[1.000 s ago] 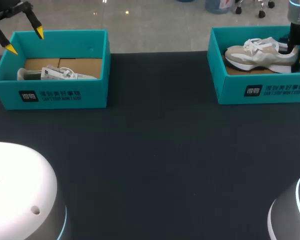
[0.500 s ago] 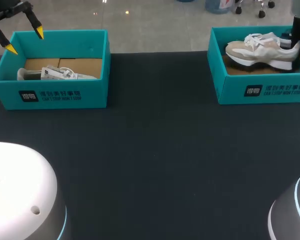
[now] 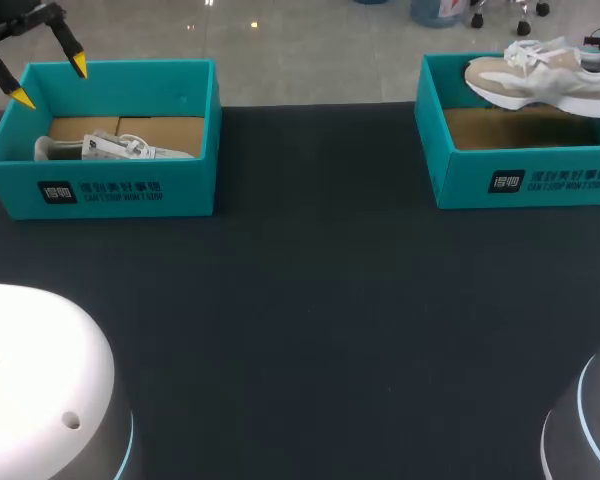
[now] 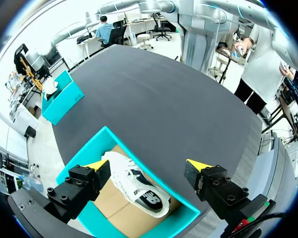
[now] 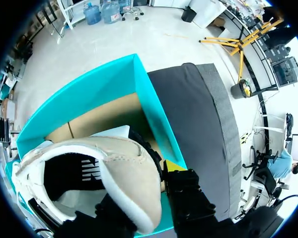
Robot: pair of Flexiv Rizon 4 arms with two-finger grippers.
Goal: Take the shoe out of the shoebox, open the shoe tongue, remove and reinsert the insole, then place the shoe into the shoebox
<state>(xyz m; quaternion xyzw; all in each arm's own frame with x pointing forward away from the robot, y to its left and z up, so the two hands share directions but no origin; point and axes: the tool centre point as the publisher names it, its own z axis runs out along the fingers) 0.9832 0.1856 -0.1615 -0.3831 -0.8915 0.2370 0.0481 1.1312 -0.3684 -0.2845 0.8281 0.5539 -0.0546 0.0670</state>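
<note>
A beige-and-white shoe (image 3: pixel 540 75) hangs level above the right teal shoebox (image 3: pixel 520 180), clear of its cardboard floor. My right gripper (image 5: pixel 144 183) is shut on the shoe's heel (image 5: pixel 124 168), one yellow tip showing beside it; the other finger is hidden behind the heel. In the head view this gripper is almost entirely past the right edge. My left gripper (image 3: pixel 50 82) stands open and empty above the back left corner of the left teal shoebox (image 3: pixel 100 190). A second white shoe (image 4: pixel 139 181) lies on its side in that box (image 4: pixel 120 140), below the left gripper (image 4: pixel 148 164).
The two boxes stand at the far corners of a black table (image 3: pixel 310 300). My arms' grey bases (image 3: pixel 40 390) fill the near corners of the head view. The right box's teal wall (image 5: pixel 99 84) rises just ahead of the held shoe.
My right gripper has lifted the shoe from the right box's floor to above its rim, drifting right. The left arm has kept still.
</note>
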